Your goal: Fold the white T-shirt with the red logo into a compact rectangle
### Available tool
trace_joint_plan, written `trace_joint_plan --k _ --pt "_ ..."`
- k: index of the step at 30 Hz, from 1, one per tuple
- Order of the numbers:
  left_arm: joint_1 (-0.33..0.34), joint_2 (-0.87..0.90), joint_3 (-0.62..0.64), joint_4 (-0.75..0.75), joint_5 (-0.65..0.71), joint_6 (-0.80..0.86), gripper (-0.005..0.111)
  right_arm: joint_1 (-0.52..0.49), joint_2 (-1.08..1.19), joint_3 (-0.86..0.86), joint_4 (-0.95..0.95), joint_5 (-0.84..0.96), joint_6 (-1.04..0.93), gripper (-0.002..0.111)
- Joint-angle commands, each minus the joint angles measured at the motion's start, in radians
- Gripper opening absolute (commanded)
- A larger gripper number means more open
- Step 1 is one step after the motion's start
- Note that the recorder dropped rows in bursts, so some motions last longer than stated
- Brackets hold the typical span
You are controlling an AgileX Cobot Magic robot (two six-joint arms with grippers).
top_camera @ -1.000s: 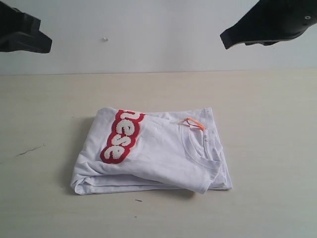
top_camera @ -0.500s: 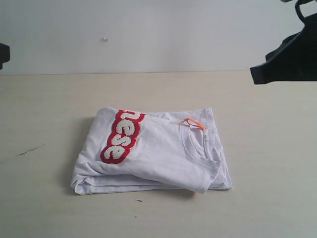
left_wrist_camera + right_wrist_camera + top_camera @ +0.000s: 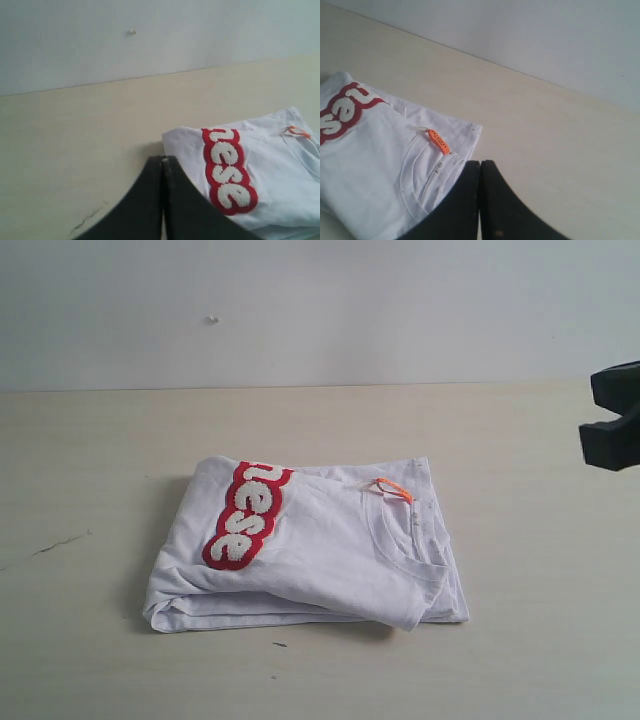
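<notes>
White and folded to a compact rectangle, the T-shirt [image 3: 320, 550] is left on the desk [image 3: 520, 540], logo [image 3: 245, 515] uppermost, the left end effector [image 3: 162, 160] and right end effector [image 3: 480, 164] having been withdrawn clenched and empty, so folding is judged finished.

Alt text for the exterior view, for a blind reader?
A white T-shirt lies folded into a rough rectangle on a pale table, red logo partly showing, orange neck tag by the collar. Part of a black robot arm shows at the right edge, off the shirt.
</notes>
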Motion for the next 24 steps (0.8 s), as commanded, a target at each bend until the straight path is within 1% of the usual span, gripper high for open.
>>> trace_joint_plan --k 1,7,14,24 --pt "0.002 -0.098 0.073 -0.031 -0.067 -0.033 0.000 0.002 -0.080 0.062 -0.017 -0.058 0.007 0.000" --pt "0.002 -0.202 0.143 -0.031 -0.089 -0.088 0.000 0.002 -0.174 0.158 -0.017 -0.126 0.016 0.000" --pt "0.002 -0.284 0.187 -0.031 -0.092 -0.101 0.000 0.002 -0.269 0.248 -0.015 -0.135 0.016 0.000" --pt "0.002 -0.303 0.193 -0.022 -0.056 -0.113 0.000 0.002 -0.299 0.262 0.056 -0.107 0.019 0.000"
